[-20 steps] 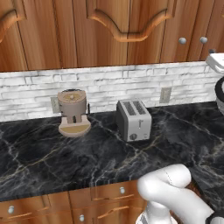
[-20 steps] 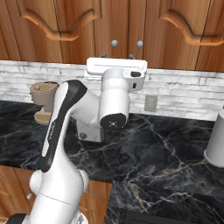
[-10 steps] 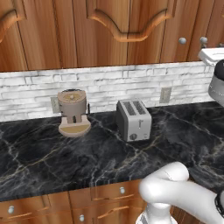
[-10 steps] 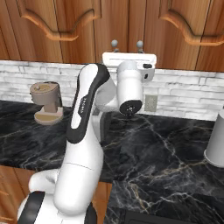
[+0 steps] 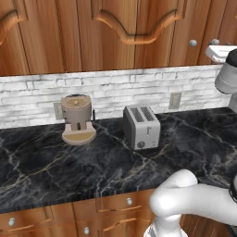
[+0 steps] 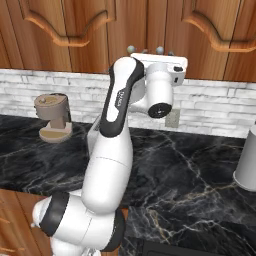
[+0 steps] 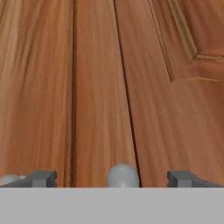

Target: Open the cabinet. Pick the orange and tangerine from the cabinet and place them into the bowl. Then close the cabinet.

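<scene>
- reddish-brown wood fills the hand view: the cabinet (image 7: 166, 109) door sits straight ahead of the gripper (image 7: 111, 178), its arched panel edge running off to the upper right.
- the gripper's jaws stand wide apart with nothing between them but the small silver knob (image 7: 123, 176), which sits roughly midway between the two dark tips, just beside a door seam.
- in the right base view the arm is raised to the bottom edge of the wall cabinets, the hand level with the knobs (image 6: 159, 50) there.
- the door is shut, so the step in hand looks like the first one: getting a hold on the knob to open the cabinet.
- the next move likely calls for easing forward until the tips flank the knob, closing on it, then pulling along the door's swing.
- a toaster (image 5: 141, 126) and a coffee machine (image 5: 77, 119) stand on the dark marble counter (image 5: 55, 171) below.
</scene>
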Tool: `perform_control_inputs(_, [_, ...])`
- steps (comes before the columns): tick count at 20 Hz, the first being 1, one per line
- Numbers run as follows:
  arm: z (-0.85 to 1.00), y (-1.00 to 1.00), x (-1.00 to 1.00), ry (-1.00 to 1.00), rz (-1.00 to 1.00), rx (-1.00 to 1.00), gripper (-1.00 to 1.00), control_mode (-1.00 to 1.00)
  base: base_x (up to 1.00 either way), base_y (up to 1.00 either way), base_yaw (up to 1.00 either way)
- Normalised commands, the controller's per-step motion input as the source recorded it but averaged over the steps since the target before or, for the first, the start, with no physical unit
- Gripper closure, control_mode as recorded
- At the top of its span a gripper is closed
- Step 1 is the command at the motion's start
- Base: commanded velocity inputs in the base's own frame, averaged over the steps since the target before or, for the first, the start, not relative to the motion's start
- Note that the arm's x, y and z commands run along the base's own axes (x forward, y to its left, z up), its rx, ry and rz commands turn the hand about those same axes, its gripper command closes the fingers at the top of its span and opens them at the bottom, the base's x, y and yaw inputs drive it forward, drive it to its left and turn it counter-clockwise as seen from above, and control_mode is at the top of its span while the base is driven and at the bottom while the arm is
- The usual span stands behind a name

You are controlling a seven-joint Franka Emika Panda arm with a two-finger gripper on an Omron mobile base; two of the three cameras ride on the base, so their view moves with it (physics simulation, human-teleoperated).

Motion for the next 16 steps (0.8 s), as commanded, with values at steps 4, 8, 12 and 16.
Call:
perform_control_inputs(4, [-0.01,-0.02,0.73,0.05,0.0,0.0,-1.0,-1.0,0.0,0.0,0.0])
perform_control_inputs(8, [-0.01,-0.1,0.82,0.03,0.0,0.0,-1.0,-1.0,0.0,0.0,0.0])
perform_control_inputs(12, [-0.05,-0.16,0.77,0.03,0.0,0.0,1.0,-1.0,0.0,0.0,0.0])
perform_control_inputs(16, [0.0,0.0,0.07,0.01,0.0,0.0,1.0,-1.0,0.0,0.0,0.0])
